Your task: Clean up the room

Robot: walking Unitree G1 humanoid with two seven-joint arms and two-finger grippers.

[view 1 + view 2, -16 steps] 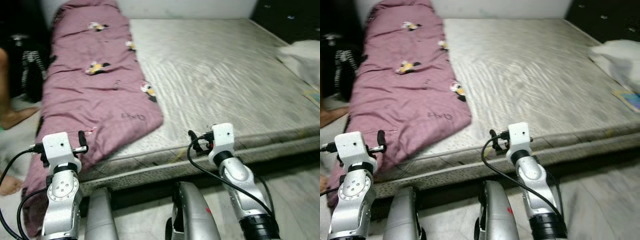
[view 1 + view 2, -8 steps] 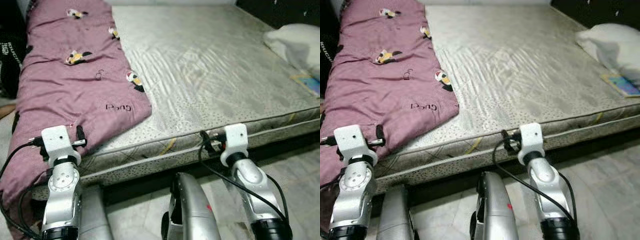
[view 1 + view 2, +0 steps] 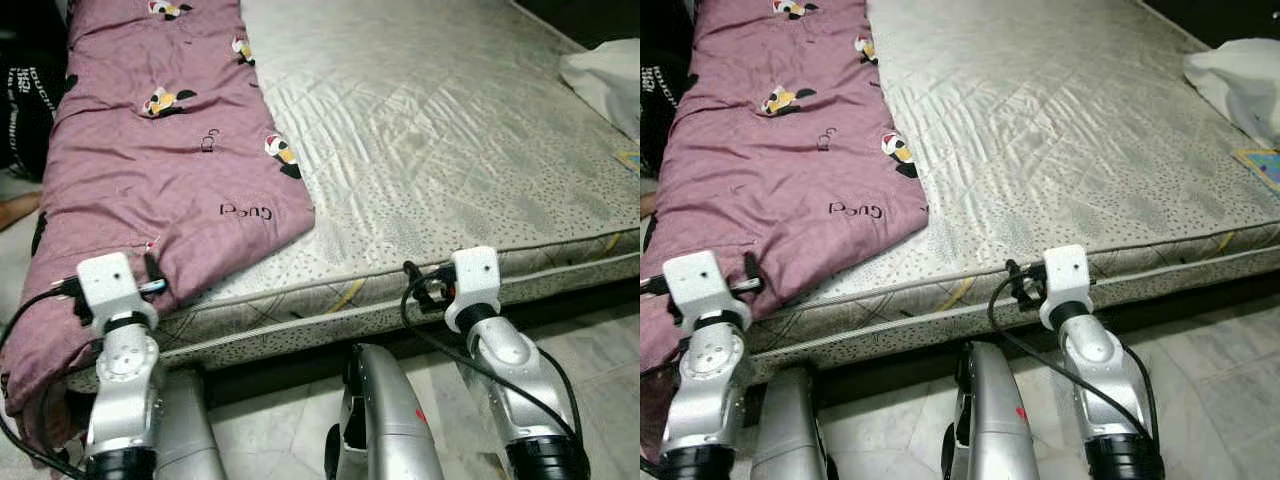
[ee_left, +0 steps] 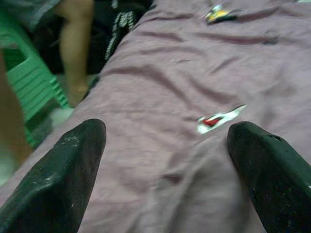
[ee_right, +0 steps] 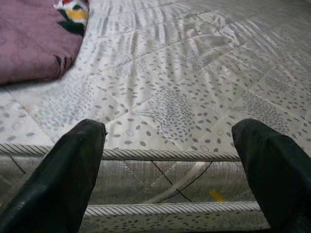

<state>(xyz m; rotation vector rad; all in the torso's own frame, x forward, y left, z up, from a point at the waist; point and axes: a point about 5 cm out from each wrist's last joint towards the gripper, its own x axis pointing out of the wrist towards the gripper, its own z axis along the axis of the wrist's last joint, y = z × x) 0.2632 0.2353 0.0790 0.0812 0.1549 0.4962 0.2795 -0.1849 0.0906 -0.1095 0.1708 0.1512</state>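
The purple blanket (image 3: 170, 170) stretches lengthwise toward the frame's upper left, directly ahead of the nearer, wide-spread left end effector (image 4: 165, 160); the right end effector (image 5: 170, 160), equally wide, faces bare mattress (image 3: 450, 140).

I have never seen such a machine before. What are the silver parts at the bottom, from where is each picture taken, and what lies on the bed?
The silver parts are the two arms of a humanoid robot standing at the foot of a bed. Two pictures come from cameras in its head, looking down. The other two come from cameras on its wrists, looking out between two black fingers. The left gripper is open over a purple blanket, which hangs over the mattress edge on the robot's left. The right gripper is open before the bare grey mattress. Neither holds anything. A white pillow lies at the far right. The left wrist view also shows a person's leg beside the bed.
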